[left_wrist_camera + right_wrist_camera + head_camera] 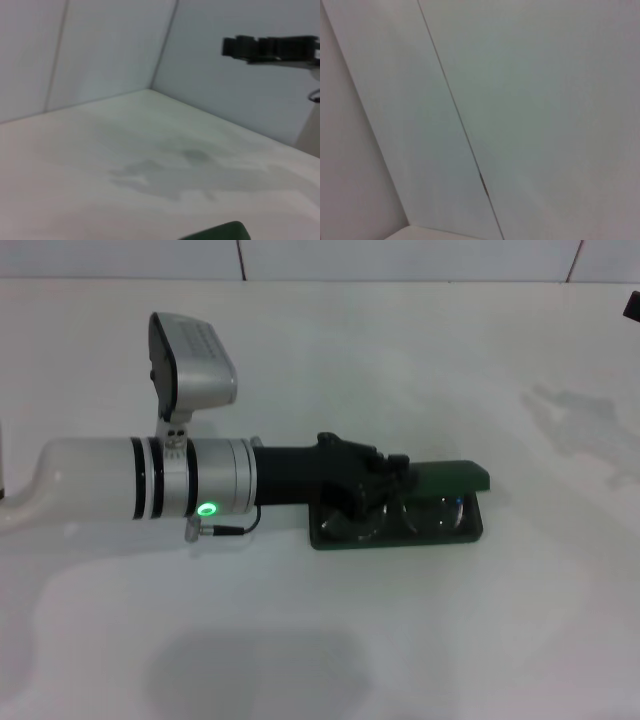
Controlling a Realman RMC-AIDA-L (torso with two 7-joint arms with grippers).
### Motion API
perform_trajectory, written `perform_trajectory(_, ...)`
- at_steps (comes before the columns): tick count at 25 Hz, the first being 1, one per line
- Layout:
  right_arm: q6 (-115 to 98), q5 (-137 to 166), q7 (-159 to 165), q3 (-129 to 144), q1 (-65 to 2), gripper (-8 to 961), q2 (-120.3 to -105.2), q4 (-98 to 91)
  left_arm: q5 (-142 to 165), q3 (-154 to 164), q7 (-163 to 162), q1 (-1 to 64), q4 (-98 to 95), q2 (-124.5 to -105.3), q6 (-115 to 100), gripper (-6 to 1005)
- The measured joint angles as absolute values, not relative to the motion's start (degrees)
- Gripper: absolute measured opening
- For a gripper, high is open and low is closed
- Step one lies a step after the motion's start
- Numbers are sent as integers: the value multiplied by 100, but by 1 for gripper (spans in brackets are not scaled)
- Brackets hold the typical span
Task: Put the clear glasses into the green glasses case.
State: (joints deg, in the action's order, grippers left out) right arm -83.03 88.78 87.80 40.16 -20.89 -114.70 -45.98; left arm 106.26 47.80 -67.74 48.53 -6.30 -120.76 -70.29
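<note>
Reaching level, left tool [385,485] over green glasses case [440,533].

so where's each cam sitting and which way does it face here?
Head: on the head, looking forward and down at the table; left arm reaches in, left gripper over the open case with the glasses inside.
Left wrist: looks across the table to the walls; right gripper far off.
Right wrist: faces bare wall; no body.
Shared: head and left wrist both show the case lid.
</note>
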Motion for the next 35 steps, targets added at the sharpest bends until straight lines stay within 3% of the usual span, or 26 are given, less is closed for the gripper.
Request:
perform_trajectory(28, -8378, 8837, 8821, 4016, -2092, 189, -11469, -4623, 10663, 5369, -5889, 4430, -265, -12075, -7818, 168)
perform_trajectory(35, -8513, 8871, 8828, 4057, -2081, 189, -11406, -4605, 10517, 5380, -5643, 4359, -595, -12050, -8797, 175)
